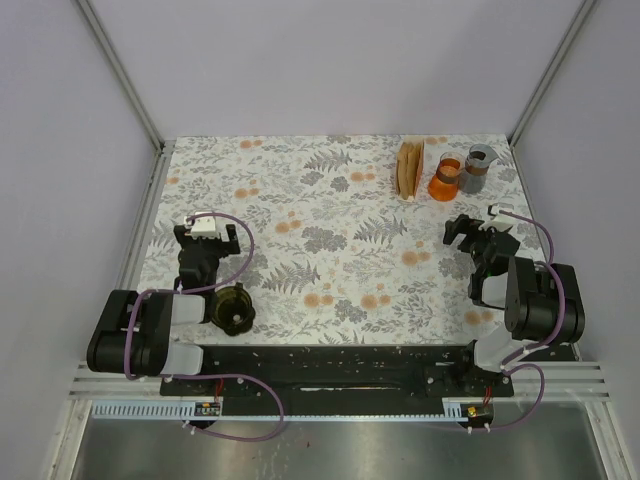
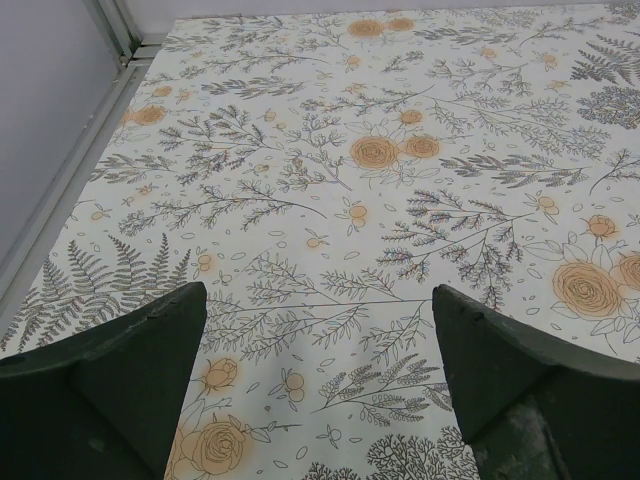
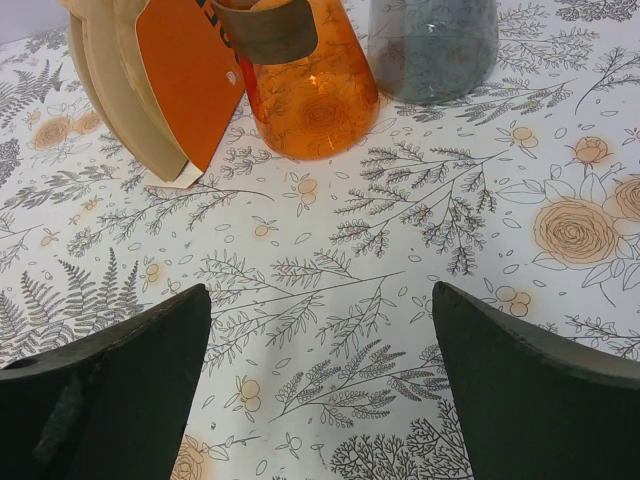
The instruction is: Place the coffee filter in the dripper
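At the worktop's (image 1: 300, 200) far right, tan paper coffee filters (image 3: 105, 90) stand beside the orange translucent dripper (image 3: 305, 90). Left claw (image 2: 320, 385) and right claw (image 3: 320, 385) gape empty; pinching several filters is likely.

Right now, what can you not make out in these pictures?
Right wrist view: the tops of the orange vessel and grey vessel are cut off by the upper edge.
Top view: the filters are too small to count.
Top view: the dark object at the near left is too small to identify.
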You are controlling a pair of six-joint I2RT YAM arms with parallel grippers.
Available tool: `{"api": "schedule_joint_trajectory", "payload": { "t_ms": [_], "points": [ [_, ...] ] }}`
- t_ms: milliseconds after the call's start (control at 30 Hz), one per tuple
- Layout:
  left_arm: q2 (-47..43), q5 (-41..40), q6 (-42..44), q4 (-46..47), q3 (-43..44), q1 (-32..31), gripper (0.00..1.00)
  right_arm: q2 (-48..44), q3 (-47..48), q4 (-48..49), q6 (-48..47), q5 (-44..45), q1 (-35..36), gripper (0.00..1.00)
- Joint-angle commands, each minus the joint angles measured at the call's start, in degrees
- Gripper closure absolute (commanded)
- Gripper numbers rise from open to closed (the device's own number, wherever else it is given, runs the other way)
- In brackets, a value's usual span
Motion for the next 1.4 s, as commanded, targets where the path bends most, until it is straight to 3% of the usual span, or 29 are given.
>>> {"api": "schedule_joint_trajectory", "payload": {
  "t_ms": [0,167,433,633,800,1033,1367],
  "points": [
    [0.3,1.1,-0.7,1.8,1.6,0.4,0.01,-1.3,1.4,1.2,-1.0,-1.0,0.2,0.01],
    [0.3,1.1,-0.8,1.8,1.6,0.4,0.01,-5.2,-0.4,1.8,-0.3,0.3,0.2,0.0],
    [-1.4,0.9,-0.5,0.1,2.0,0.4,0.01,-23.5,6.8,-22.5,1.0,-1.8,0.2,0.01],
    [-7.0,1.4,0.4,-24.6,13.7,0.4,0.01,-30.3,19.5,-46.4,3.4,-4.5,0.2,0.01],
    [-10.8,5.4,3.4,-35.6,19.5,0.4,0.01,-32.0,28.8,-58.3,4.8,-10.7,0.2,0.02],
    [-12.7,13.8,5.8,-61.1,34.5,0.4,0.01,-30.7,41.6,-74.7,7.4,-12.7,0.2,0.06],
    [-12.6,23.2,7.7,-87.2,52.9,0.4,0.01,-23.5,59.0,-93.7,4.4,-3.2,2.3,0.12]
  ]
}}
